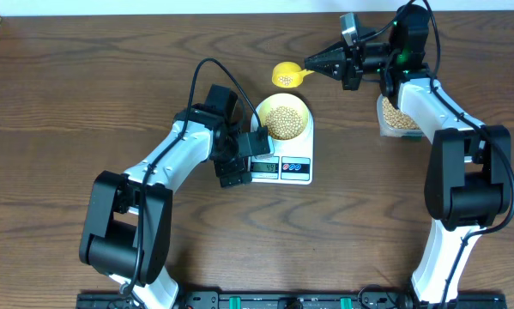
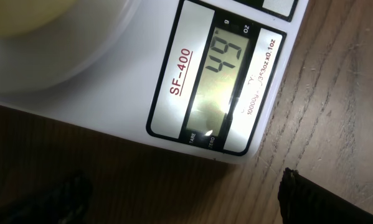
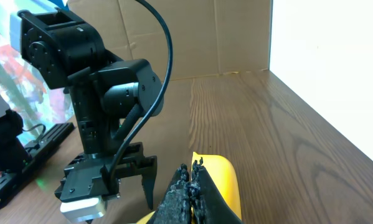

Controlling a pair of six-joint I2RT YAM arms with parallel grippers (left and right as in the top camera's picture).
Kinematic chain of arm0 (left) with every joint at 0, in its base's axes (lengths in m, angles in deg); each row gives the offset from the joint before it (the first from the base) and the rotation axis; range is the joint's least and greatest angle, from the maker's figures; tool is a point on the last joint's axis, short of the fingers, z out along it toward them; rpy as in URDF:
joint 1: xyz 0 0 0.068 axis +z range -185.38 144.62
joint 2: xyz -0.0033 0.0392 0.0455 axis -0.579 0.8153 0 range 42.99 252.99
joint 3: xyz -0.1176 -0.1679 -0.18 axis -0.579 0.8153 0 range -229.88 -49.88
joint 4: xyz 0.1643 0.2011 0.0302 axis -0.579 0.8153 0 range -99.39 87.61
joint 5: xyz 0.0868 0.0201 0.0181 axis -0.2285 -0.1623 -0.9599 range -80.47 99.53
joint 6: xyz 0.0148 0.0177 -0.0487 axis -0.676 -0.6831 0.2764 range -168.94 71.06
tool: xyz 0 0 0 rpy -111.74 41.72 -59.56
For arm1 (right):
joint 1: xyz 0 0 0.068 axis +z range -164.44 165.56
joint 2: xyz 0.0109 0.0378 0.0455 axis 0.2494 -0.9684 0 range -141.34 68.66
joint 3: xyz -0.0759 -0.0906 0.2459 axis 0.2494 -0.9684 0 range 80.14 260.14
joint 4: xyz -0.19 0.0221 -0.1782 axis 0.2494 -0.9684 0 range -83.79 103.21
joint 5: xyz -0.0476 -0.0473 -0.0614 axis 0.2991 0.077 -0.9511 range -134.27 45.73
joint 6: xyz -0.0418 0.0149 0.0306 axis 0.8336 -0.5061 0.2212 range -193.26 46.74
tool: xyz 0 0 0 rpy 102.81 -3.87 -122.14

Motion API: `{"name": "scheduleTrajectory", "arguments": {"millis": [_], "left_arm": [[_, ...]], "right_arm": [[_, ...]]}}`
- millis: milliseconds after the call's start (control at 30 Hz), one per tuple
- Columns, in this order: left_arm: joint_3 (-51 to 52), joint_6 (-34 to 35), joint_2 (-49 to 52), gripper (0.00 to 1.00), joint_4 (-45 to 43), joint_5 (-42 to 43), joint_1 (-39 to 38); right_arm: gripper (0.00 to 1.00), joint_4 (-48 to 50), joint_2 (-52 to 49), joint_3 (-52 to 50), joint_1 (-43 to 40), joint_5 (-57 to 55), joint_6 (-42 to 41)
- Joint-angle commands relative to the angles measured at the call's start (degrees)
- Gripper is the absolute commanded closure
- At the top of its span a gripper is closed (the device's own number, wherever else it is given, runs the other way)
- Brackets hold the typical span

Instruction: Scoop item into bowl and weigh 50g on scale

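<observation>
**Inspector:** How far along was it?

**Onlooker:** The scale stood mid-frame on the table. The bowl sat on it, well filled with beans. The display showed what looked like forty-nine, so I judged it one small top-up short. The scoop, upper centre, seemed to carry a few beans. The right gripper was clamped shut on its handle, above the bowl and apart from it.

**Inspector:** The left?

**Onlooker:** The left gripper hung with jaws spread wide and empty, just beside the display.

**Inspector:** Clearance?

**Onlooker:** Bare table lay at left and bottom centre. The tub sat at right beneath the right arm, well apart from the scale. The table's far edge ran near the scoop. I judged the bowl's rim the tight margin.
</observation>
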Motion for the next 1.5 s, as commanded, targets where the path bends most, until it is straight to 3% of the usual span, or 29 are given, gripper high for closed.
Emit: {"name": "scheduleTrajectory", "arguments": {"millis": [0,1467], "left_arm": [[0.4,-1.0,-1.2,0.02,0.2,-0.3,0.3],[0.4,-1.0,-1.2,0.02,0.2,-0.3,0.3]], "right_arm": [[0.99,0.3,-0.8,-0.2,0.7,0.1,1.0],[0.99,1.6,-0.8,-0.2,0.8,0.3,0.5]]}}
